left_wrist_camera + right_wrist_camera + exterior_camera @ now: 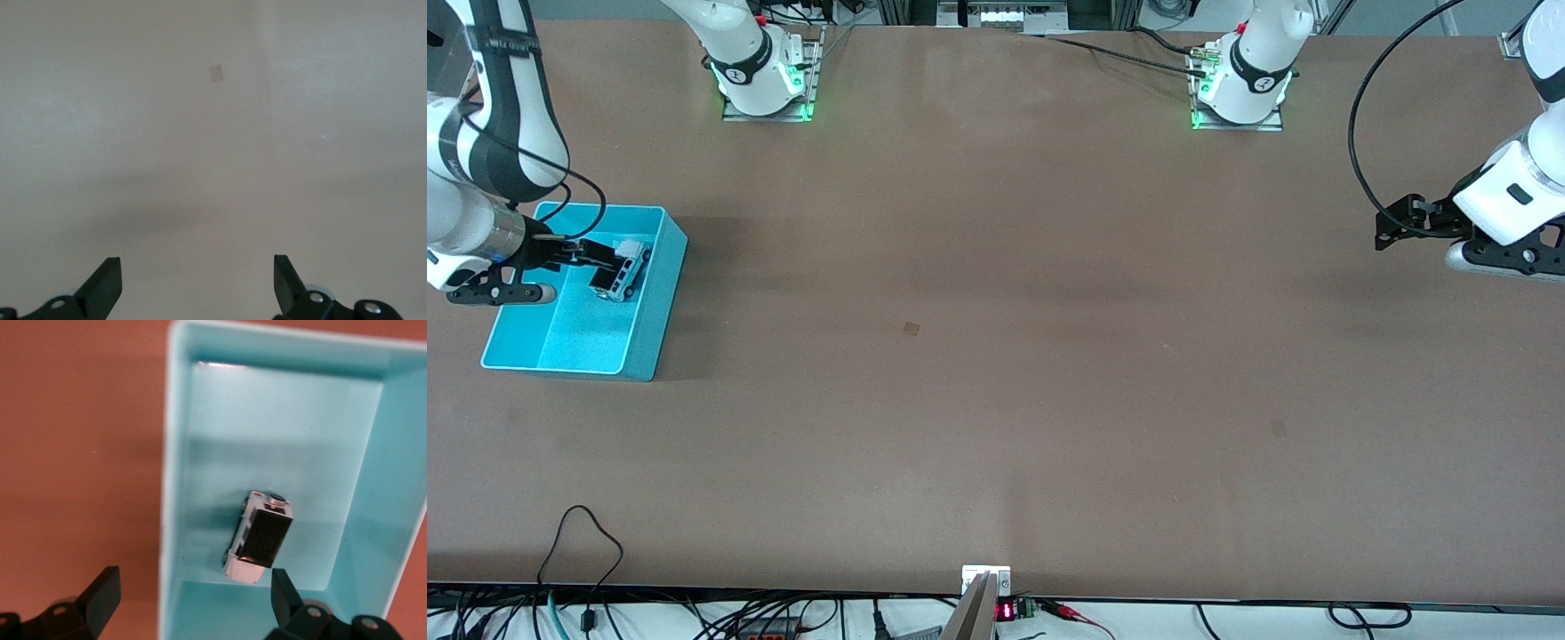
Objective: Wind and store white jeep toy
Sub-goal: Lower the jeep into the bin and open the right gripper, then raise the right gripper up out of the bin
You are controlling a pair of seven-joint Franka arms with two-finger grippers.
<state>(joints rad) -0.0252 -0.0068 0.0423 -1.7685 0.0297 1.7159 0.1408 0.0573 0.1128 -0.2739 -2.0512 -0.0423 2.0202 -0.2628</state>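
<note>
Now glossy white jeep toy (259, 537) lying in smooth turquoise bin (654, 307), right claw (190, 597) wide above, left claw (197, 283) wide, waiting.

High front view, two downward wrist views

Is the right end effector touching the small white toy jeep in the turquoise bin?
Apart. In the right wrist view the right end effector is open, and the small white toy jeep lies on the turquoise bin floor, clear of both fingers.

The right pincer (591, 256) partly covers the white jeep toy (627, 271); the turquoise bin (175, 520) runs off the right wrist view.
</note>
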